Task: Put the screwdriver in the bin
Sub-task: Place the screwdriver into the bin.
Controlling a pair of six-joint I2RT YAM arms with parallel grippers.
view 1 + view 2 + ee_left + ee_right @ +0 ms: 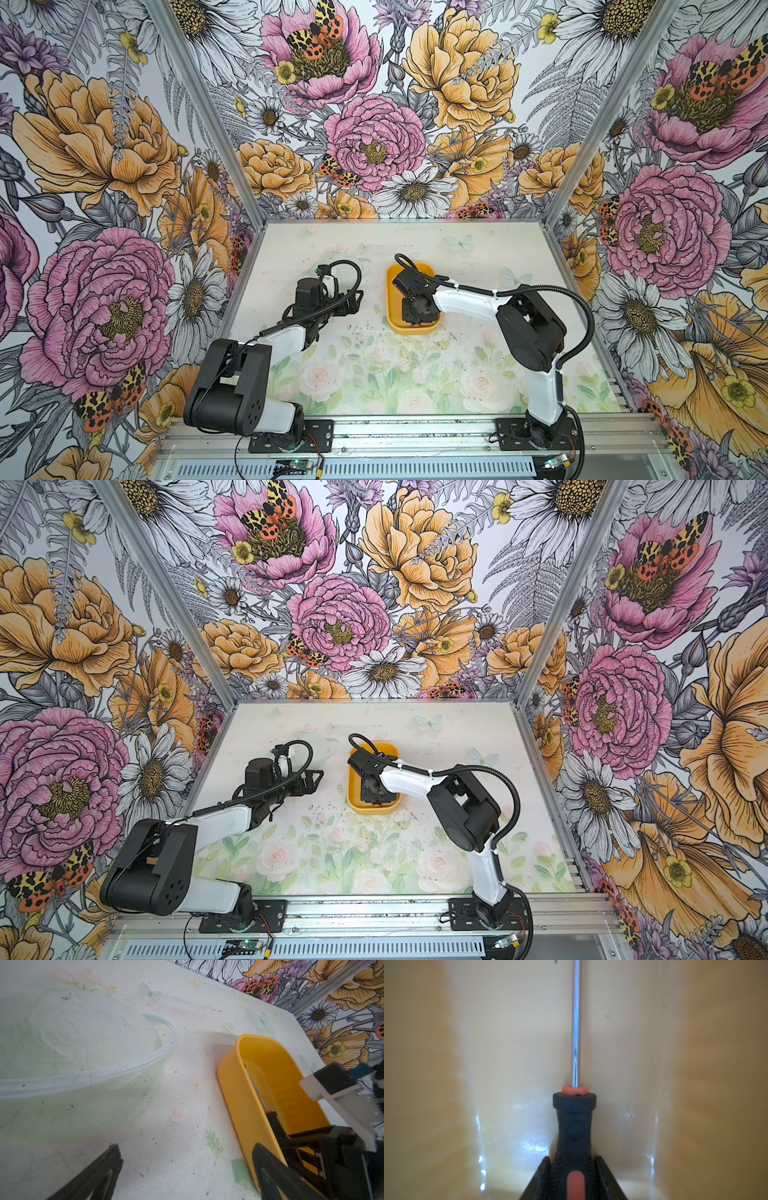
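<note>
1. Top views. The bin [390, 299] sits on the table [374, 374], about mid-depth and a little toward the right arm's side. The right gripper [417, 318] reaches down into it, and the wrist above covers most of the inside. Of the screwdriver [415, 327], only an orange end shows in both top views, close to the bin's near wall. We cannot tell the state of the right jaws from here. The left gripper [348, 300] hangs over bare table to the left of the bin, apart from it.

2. Left wrist view. The left gripper [187, 1147] has its fingers [99, 1172] spread wide, with only table [187, 1064] between them, so it holds nothing. The screwdriver [273, 1122] lies inside the bin [234, 1095], along the middle of its floor. Its thin shaft points to the far end and its black handle lies at the near end. The right gripper [282, 1138] reaches to the handle. The round shape on the table beside the bin is only part of the table's print.

3. Right wrist view. The bin's yellow floor [508, 1064] fills the view. The screwdriver [575, 1115] runs straight away from the camera, orange collar at the shaft's root. The right gripper [573, 1159] has one finger close on each side of the handle. We cannot tell whether they press it or stand just clear.
</note>
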